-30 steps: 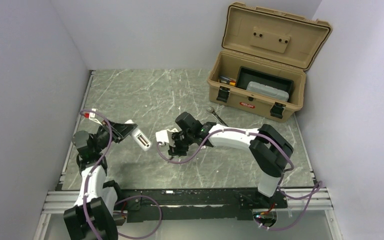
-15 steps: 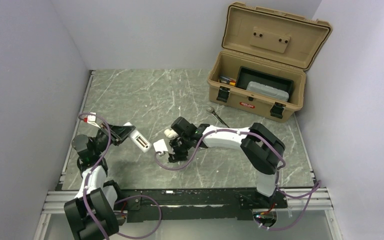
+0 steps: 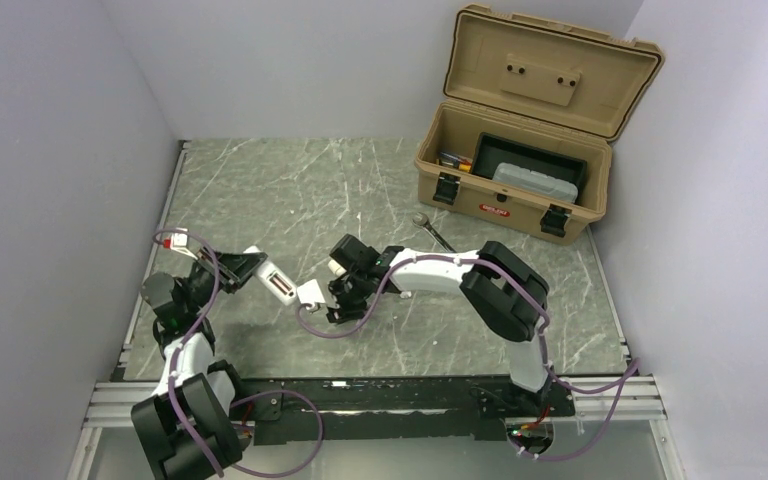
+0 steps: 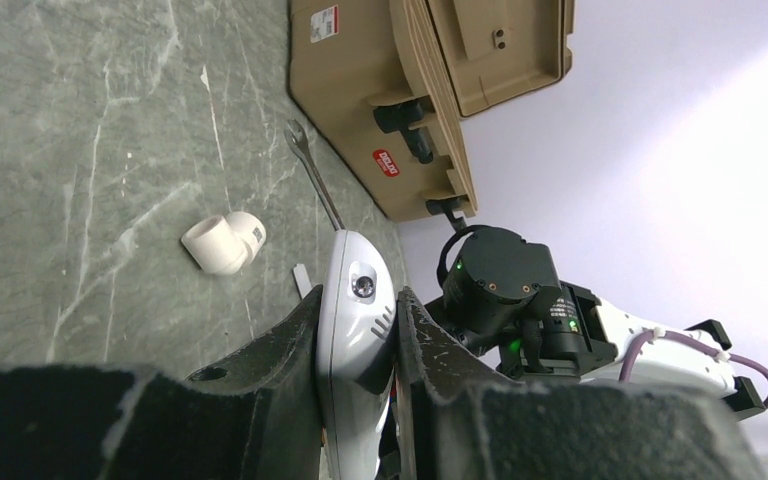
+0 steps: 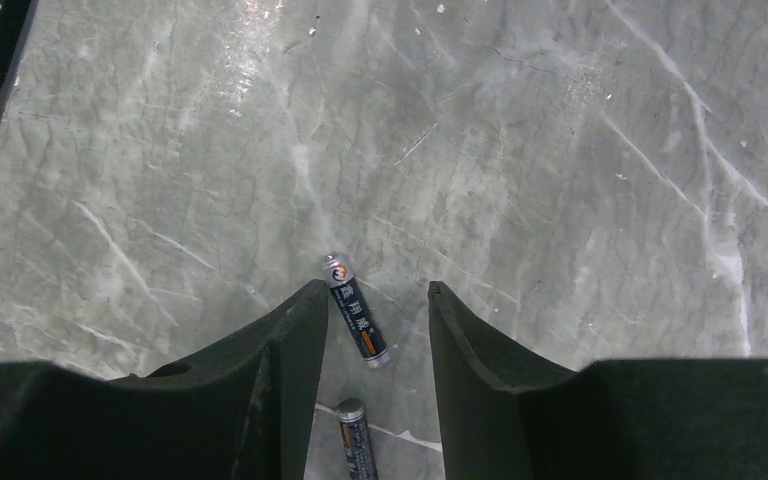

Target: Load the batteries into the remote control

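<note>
My left gripper (image 4: 358, 300) is shut on the white remote control (image 4: 352, 320) and holds it edge-on above the table. In the top view the remote (image 3: 276, 284) sticks out to the right of the left gripper (image 3: 250, 266). Two slim dark batteries lie on the marble. One (image 5: 358, 320) lies between my right gripper's open fingers and the other (image 5: 357, 440) lies just below it in the right wrist view. My right gripper (image 5: 375, 290) is open, low over them and touching neither. In the top view the right gripper (image 3: 345, 296) hides the batteries.
A white pipe fitting (image 3: 338, 267) lies by the right wrist, and it also shows in the left wrist view (image 4: 223, 242). A small flat white piece (image 3: 310, 293) lies near the remote's tip in the left wrist view. A silver wrench (image 3: 432, 231) lies before the open tan toolbox (image 3: 520, 150) at back right.
My right gripper has moved left and nearer, now low over the batteries. My left gripper with the remote has shifted slightly left and nearer.
</note>
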